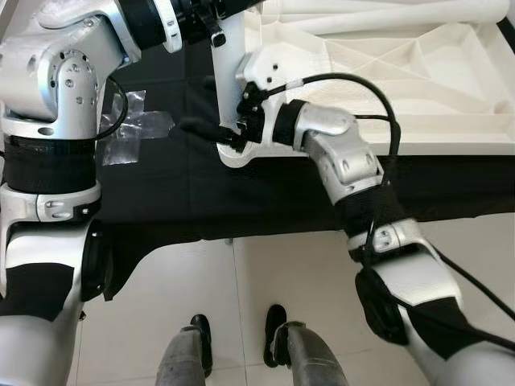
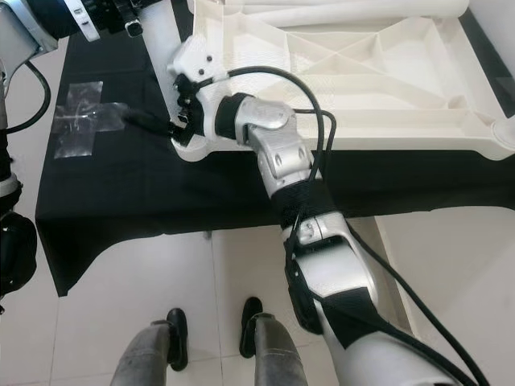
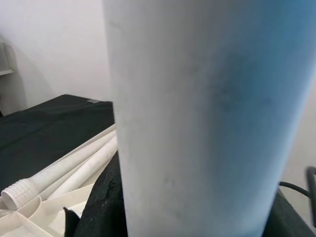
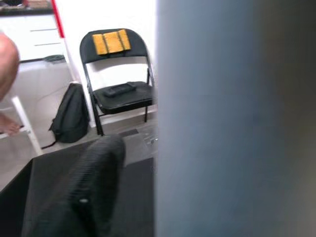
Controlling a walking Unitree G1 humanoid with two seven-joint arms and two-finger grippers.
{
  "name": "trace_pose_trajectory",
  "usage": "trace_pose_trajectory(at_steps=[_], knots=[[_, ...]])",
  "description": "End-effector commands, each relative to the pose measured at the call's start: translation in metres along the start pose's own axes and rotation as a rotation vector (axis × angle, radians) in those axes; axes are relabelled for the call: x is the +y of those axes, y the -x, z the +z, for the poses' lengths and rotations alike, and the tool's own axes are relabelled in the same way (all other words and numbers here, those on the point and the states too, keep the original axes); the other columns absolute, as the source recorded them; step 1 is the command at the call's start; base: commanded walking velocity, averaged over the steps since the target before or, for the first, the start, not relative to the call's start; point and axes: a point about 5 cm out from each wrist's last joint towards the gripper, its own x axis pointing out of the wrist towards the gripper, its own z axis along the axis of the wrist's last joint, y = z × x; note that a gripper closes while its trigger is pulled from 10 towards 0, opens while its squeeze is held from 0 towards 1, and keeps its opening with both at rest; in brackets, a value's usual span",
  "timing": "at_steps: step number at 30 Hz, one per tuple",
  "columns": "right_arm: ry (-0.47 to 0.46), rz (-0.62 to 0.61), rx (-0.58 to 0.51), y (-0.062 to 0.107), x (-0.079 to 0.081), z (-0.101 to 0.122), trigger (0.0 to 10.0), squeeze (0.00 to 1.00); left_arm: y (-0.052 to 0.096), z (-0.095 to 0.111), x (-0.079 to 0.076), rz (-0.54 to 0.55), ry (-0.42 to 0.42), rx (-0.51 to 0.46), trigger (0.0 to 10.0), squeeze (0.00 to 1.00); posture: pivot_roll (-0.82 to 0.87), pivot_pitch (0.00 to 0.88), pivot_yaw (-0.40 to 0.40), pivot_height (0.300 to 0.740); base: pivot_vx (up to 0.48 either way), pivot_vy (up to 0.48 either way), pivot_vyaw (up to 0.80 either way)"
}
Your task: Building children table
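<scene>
Table leg (image 1: 228,72) upright at tabletop (image 1: 418,72) corner, both grippers alongside

I see right gripper (image 1: 216,133) reaching forward-left, elbow bent, black fingers extended; left arm (image 1: 60,88) raised, bent at elbow.

Pale glossy floor tiles (image 1: 241,305) with thin dark grout lines fill the lower part of the head views. A black cloth (image 2: 161,193) drapes the worktop, its edge hanging over the floor. In the right wrist view a black folding chair (image 4: 121,74) stands before a white wall (image 4: 138,19), a dark backpack (image 4: 71,118) beside it.
</scene>
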Motion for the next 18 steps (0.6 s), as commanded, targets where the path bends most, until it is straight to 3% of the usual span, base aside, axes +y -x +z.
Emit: trace_pose_trajectory(at_steps=[1,11,15,16,18], knots=[[0.064,0.322,-0.071,-0.031,0.036,0.013,0.0,0.0,-0.005,-0.012,-0.003,-0.011,0.038,0.031,0.0,0.0,0.12,0.343,-0.034,0.74,0.0,0.0,0.0],[0.081,0.356,-0.093,-0.031,0.034,0.015,0.0,0.0,-0.005,-0.012,-0.003,-0.018,0.038,0.036,0.0,0.0,0.12,0.343,-0.026,0.74,0.0,0.0,0.0],[0.072,0.313,-0.108,-0.029,0.029,0.014,0.0,0.0,-0.008,-0.013,-0.005,-0.024,0.029,0.04,0.0,0.0,0.12,0.34,-0.022,0.74,0.0,0.0,0.0],[0.062,0.267,-0.114,-0.027,0.026,0.011,0.0,0.0,-0.008,-0.013,-0.005,-0.025,0.029,0.044,10.0,1.0,0.12,0.337,-0.02,0.74,0.0,0.0,0.0],[0.062,0.267,-0.114,-0.027,0.026,0.011,0.0,0.0,-0.008,-0.013,-0.005,-0.025,0.029,0.044,10.0,1.0,0.12,0.337,-0.02,0.74,0.0,0.0,0.0]])
